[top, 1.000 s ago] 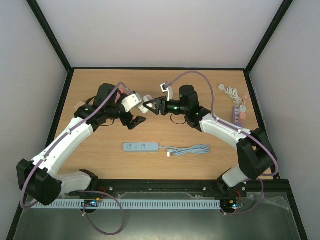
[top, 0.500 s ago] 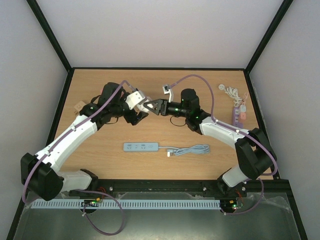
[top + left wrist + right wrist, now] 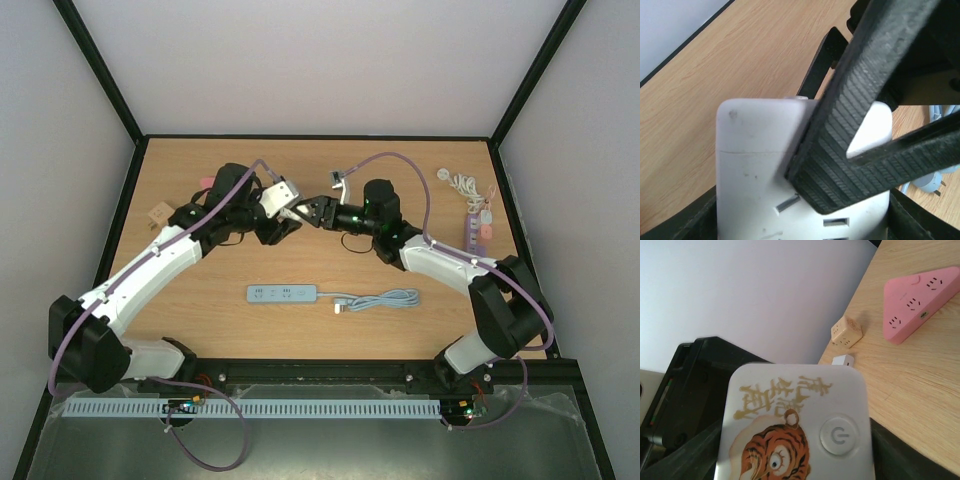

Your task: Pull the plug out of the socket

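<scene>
A white cube socket [image 3: 795, 430] with a tiger picture and a round power button hangs above the middle of the table. My right gripper [image 3: 795, 462] is shut on it, a black jaw on each side. In the left wrist view the socket's slotted face [image 3: 755, 165] fills the space between the jaws of my left gripper [image 3: 802, 225], which press on its two sides. One ribbed finger [image 3: 855, 125] of the right gripper lies across that face. From above, the left gripper [image 3: 287, 214] and right gripper [image 3: 306, 212] meet tip to tip. The plug is hidden.
A blue power strip [image 3: 282, 293] lies in front with its coiled cable [image 3: 385, 299]. At the left are a pink triangular socket [image 3: 920, 300], a beige cube [image 3: 157, 213] and a small white block [image 3: 842, 360]. A white cord [image 3: 462, 183] and pink strip [image 3: 478, 225] lie at the back right.
My left gripper has moved right up to the right gripper, and its jaws have come in from wide open onto the socket. The right gripper kept its grip and barely shifted.
</scene>
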Robot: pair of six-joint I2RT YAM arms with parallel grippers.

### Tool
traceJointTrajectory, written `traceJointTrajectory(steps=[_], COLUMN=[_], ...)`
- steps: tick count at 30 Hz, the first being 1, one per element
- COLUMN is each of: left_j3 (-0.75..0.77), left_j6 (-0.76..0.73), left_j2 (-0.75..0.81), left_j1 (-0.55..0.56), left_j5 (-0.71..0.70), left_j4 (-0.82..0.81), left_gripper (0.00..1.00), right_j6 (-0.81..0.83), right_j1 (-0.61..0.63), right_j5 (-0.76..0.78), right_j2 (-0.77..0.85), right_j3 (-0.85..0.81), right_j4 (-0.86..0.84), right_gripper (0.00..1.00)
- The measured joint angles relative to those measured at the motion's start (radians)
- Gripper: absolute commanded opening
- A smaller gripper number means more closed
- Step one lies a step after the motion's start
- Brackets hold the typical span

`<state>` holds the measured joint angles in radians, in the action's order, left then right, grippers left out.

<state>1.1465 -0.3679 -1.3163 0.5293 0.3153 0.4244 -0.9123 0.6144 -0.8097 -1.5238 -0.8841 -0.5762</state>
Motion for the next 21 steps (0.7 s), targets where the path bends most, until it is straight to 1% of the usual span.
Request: traceJointTrajectory(steps=[1, 2, 3, 6, 10, 12, 16, 21], left_j3=[-0.005, -0.010, -0.019, -0.043, -0.063, -0.072, -0.100, -0.143], left_j6=[0.000, 0.006, 0.014, 0.020, 0.019, 0.011, -0.024, -0.074], left_j2=[0.002, 0.004, 0.010, 0.030, 0.045, 0.046, 0.046, 0.031], left_j1=[-0.004, -0.011, -0.029, -0.097, -0.192, -0.243, -0.339, -0.458], left_j5=[0.006, 0.014, 0.017, 0.019, 0.025, 0.026, 0.021, -0.006], left_j4=[-0.001, -0.005, -0.007, 0.000, 0.031, 0.052, 0.106, 0.166], left_gripper=[0.43, 0.43, 0.43, 0.43, 0.42, 0.42, 0.42, 0.42], right_j6=[0.017, 0.043, 0.083, 0.178, 0.333, 0.426, 0.624, 0.837], right_j1=[0.000, 0.000, 0.000, 0.000, 0.000, 0.000, 0.000, 0.003], right_j5=[-0.002, -0.008, -0.016, -0.029, -0.029, -0.030, -0.043, -0.042], right_j2=[0.000, 0.000, 0.000, 0.000, 0.005, 0.005, 0.002, -0.033], right_j3=[-0.007, -0.014, -0.025, -0.059, -0.097, -0.123, -0.177, -0.216], right_j4=[0.014, 0.031, 0.053, 0.109, 0.215, 0.294, 0.457, 0.617], right_gripper=[0.83, 0.88, 0.92, 0.97, 0.99, 0.99, 0.99, 0.99])
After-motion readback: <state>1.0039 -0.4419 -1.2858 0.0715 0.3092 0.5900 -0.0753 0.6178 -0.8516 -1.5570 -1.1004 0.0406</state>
